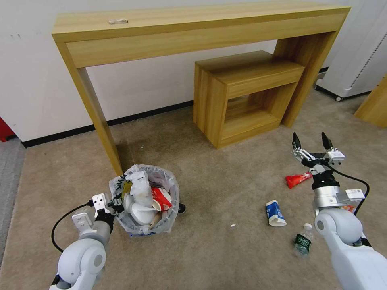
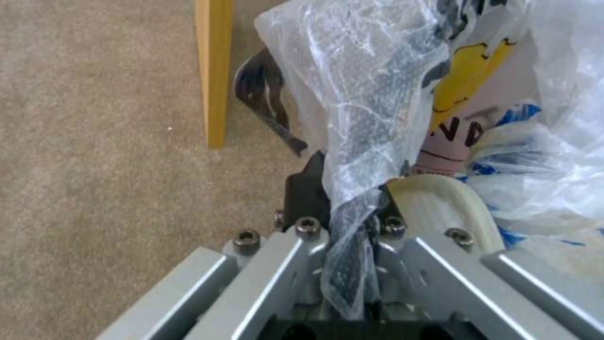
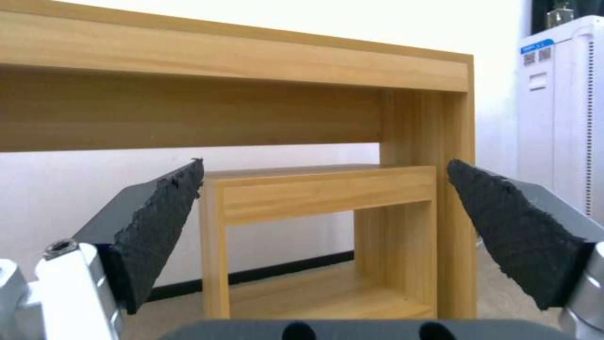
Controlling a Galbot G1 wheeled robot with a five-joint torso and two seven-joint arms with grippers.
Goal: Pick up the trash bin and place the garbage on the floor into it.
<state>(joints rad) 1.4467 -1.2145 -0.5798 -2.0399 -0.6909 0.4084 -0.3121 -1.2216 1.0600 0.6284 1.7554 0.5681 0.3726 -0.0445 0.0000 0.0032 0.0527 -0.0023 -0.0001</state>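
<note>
The trash bin (image 1: 161, 177), lined with a crinkly white bag (image 2: 377, 94), is at the lower left near the table leg. It holds white slippers (image 1: 139, 201) and a red-white carton (image 1: 162, 198). My left gripper (image 1: 115, 203) is shut on the bag at the bin's rim (image 2: 349, 208). My right gripper (image 1: 311, 141) is open and raised above the beige floor (image 1: 225, 177), its pads (image 3: 163, 231) empty. Below it on the floor lie a red wrapper (image 1: 298, 179), a blue-white paper cup (image 1: 275, 212), a green bottle (image 1: 303, 240) and a white scrap (image 1: 232, 225).
A tall wooden console table (image 1: 193, 24) stands against the wall, its left leg (image 1: 100, 121) just behind the bin. A low wooden table (image 1: 242, 92) is tucked under its right side. A white appliance (image 1: 358, 52) stands far right. Grey carpet (image 1: 8, 169) borders the left.
</note>
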